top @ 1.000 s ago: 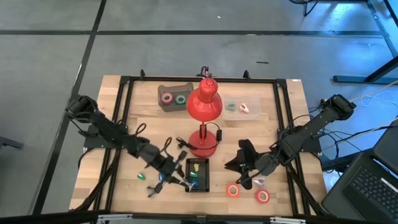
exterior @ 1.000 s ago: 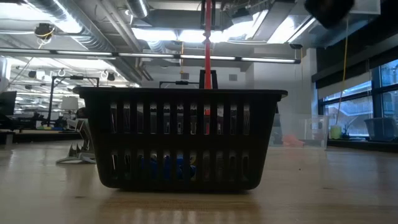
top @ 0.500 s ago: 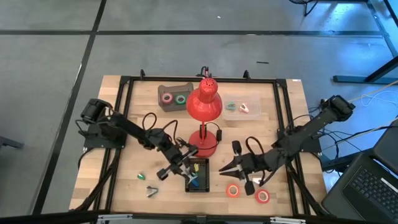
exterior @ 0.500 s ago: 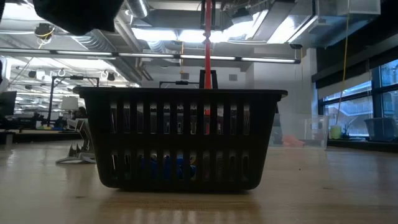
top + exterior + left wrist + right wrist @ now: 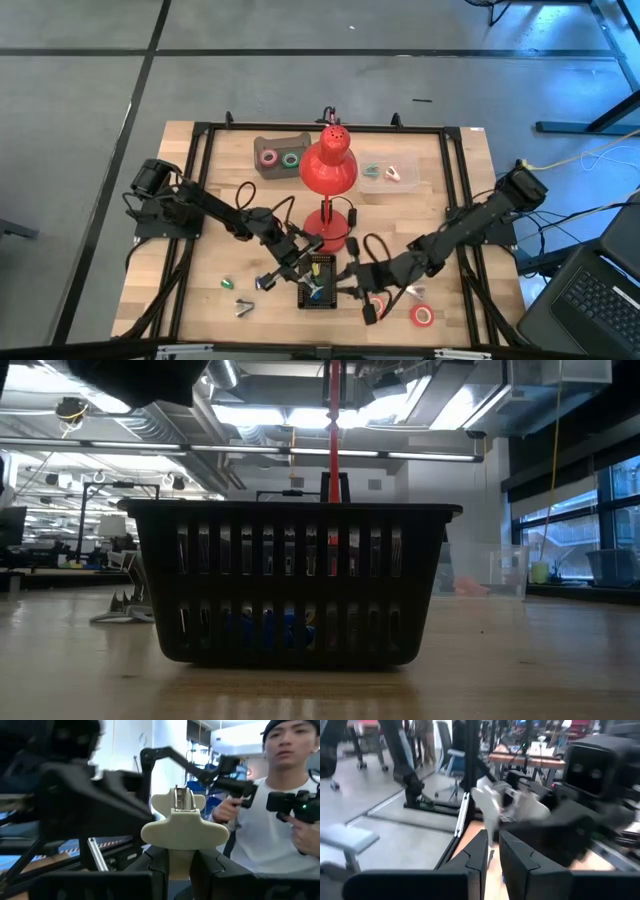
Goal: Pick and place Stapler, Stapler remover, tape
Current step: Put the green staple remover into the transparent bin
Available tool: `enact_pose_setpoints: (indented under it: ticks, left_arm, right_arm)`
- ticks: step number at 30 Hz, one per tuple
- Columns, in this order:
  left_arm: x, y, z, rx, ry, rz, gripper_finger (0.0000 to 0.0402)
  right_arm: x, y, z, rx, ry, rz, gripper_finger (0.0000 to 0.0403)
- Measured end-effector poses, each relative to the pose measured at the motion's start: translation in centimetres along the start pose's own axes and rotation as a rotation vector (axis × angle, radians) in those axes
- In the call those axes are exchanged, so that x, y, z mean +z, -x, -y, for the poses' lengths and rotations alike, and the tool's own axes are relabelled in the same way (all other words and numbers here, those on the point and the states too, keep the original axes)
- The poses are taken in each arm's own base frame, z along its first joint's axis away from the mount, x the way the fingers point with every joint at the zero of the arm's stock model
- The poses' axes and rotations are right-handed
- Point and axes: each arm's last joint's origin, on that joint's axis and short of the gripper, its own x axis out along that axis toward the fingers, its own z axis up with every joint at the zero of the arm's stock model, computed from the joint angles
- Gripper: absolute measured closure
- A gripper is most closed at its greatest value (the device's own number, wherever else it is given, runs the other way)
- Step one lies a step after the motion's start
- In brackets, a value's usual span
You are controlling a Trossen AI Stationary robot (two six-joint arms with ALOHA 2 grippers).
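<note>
The left gripper (image 5: 182,865) fingers pinch a cream staple remover (image 5: 184,822) above the black basket (image 5: 319,283); the right gripper's (image 5: 492,852) fingers are nearly closed (contents unclear).

Basket (image 5: 318,283) before lamp (image 5: 328,170)

A bright red lamp (image 5: 328,168) stands on a pale wooden table (image 5: 200,200). In front of the lamp sits a black slatted basket (image 5: 318,281). To the right of the basket lies a red tape roll (image 5: 421,316).
</note>
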Motion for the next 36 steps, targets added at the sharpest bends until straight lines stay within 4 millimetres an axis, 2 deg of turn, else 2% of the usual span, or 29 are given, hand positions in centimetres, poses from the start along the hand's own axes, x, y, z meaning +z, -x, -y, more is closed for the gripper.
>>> enact_pose_setpoints:
  ticks: [6,14,21,29,33,36]
  left_arm:
    - [0.4,-0.7,-0.3,-0.02,-0.026,-0.031,0.0366]
    - [0.2,-0.6,-0.3,-0.034,-0.017,-0.048,0.0366]
    - [0.2,-0.6,-0.3,-0.035,0.018,-0.052,0.0362]
    - [-0.2,-0.5,-0.6,0.07,0.159,-0.073,0.0244]
    - [0.0,-0.3,-0.7,0.107,0.23,-0.118,0.0196]
    - [0.5,0.2,-0.5,0.134,0.307,-0.181,0.0177]
  right_arm:
    - [1.8,-1.1,-0.7,0.014,0.025,-0.059,0.0353]
    - [1.9,-1.3,-0.8,0.035,0.017,-0.058,0.0354]
    - [1.8,-1.2,-0.8,0.036,-0.007,-0.061,0.0395]
    - [1.6,-0.7,-0.7,-0.02,-0.012,-0.117,0.04]
    - [2.1,1.0,-0.9,-0.12,-0.015,-0.173,0.0401]
    - [2.8,2.9,-1.5,-0.189,-0.027,-0.19,0.0402]
